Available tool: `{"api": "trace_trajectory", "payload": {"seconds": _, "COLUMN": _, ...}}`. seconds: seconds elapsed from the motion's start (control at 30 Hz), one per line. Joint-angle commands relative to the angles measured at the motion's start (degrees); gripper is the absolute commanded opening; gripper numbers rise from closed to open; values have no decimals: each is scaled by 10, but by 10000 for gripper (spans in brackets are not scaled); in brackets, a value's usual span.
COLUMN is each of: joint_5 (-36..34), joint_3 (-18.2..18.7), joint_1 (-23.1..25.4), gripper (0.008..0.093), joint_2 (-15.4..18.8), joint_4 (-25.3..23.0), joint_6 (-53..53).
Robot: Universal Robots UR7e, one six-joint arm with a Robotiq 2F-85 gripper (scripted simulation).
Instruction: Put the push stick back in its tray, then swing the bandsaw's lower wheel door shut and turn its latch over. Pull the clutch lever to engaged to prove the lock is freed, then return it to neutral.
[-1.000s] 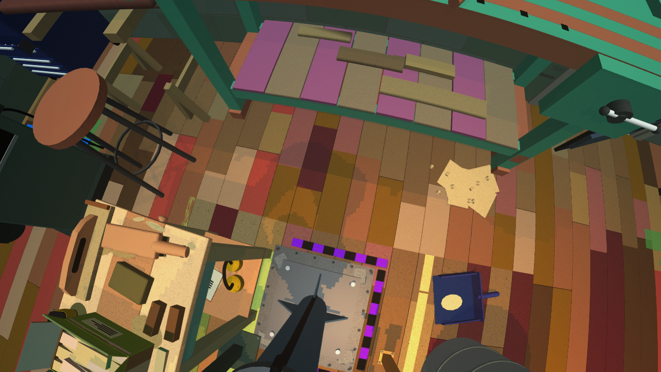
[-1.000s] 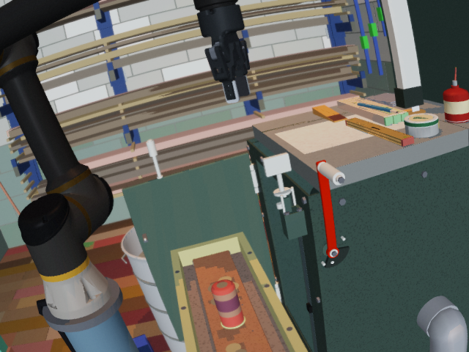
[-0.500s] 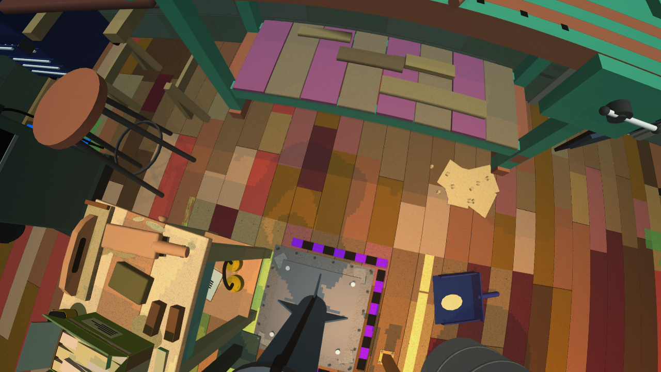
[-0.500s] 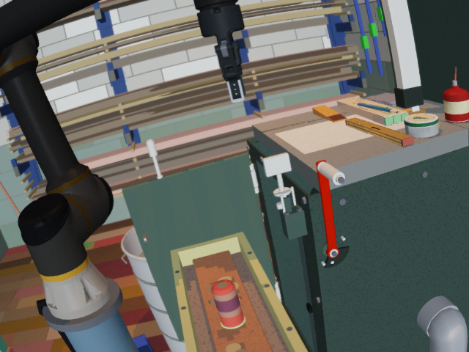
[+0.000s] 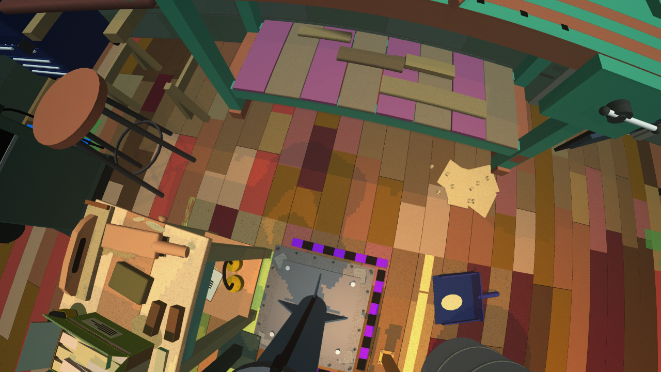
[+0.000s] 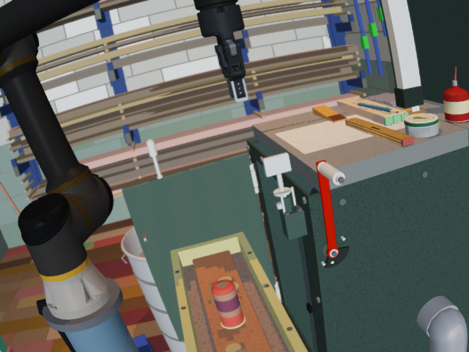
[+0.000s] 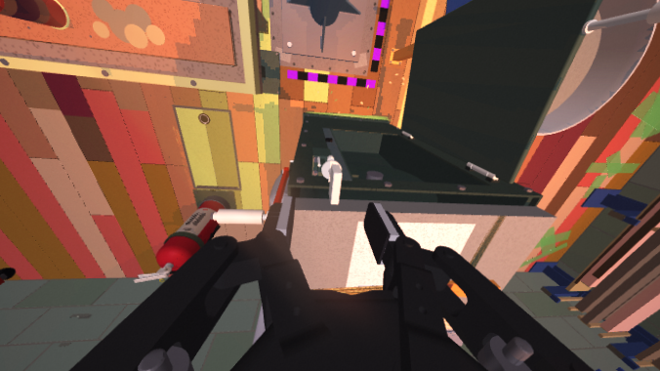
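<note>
The tray (image 6: 231, 291) beside the bandsaw cabinet shows only partly, with a red and purple cylinder (image 6: 227, 303) standing in it. I cannot pick out the push stick for certain. The lower wheel door (image 6: 197, 223) stands swung open, its white handle (image 6: 154, 158) on the far edge. High above the door's hinge side my gripper (image 6: 238, 91) hangs open and empty, pointing down over the cabinet's top edge. The white latch (image 6: 281, 182) sits on the cabinet's front edge. The red clutch lever (image 6: 328, 212) stands upright, its white grip (image 6: 333, 176) at the top.
Timber racks line the brick wall behind. The saw table carries a level (image 6: 379, 130), a tape roll (image 6: 421, 125) and a red oil bottle (image 6: 455, 100). A white bucket (image 6: 142, 272) stands behind the open door. My arm's base (image 6: 72, 265) fills the left.
</note>
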Motion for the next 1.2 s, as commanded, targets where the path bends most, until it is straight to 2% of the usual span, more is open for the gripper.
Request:
{"api": "trace_trajectory", "payload": {"seconds": 0.0, "joint_5": 0, "joint_3": 0, "joint_1": 0, "gripper": 580, "joint_2": 0, "joint_4": 0, "joint_6": -4}}
{"api": "trace_trajectory", "payload": {"seconds": 0.73, "joint_5": 0, "joint_3": 1, "joint_1": 2, "gripper": 580, "joint_2": -2, "joint_4": 0, "joint_6": -27}}
{"api": "trace_trajectory", "payload": {"seconds": 1.17, "joint_5": 0, "joint_3": 17, "joint_1": 32, "gripper": 580, "joint_2": -23, "joint_4": 6, "joint_6": 3}}
